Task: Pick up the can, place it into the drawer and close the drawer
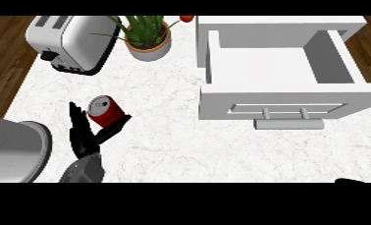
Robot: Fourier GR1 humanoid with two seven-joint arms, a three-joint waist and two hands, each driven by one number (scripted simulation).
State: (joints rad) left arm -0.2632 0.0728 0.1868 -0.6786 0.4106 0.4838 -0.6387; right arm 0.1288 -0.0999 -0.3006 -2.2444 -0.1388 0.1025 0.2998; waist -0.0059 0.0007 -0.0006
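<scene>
A red can (106,111) with a silver top stands on the white marble counter, left of centre. My left hand (86,138) is right beside it. The straight fingers rise along the can's left side and the thumb reaches out under its lower right, so the hand is open around the can. To the right, the white drawer (217,102) is pulled open with nothing showing inside, and its bar handle (287,113) faces me. Only a dark tip of my right hand (352,181) shows at the lower right edge.
A silver toaster (72,42) stands at the back left, with a potted plant (148,37) beside it near the drawer's cabinet. A grey metal pot (20,150) sits at the lower left, close to my left forearm. Bare counter lies between can and drawer.
</scene>
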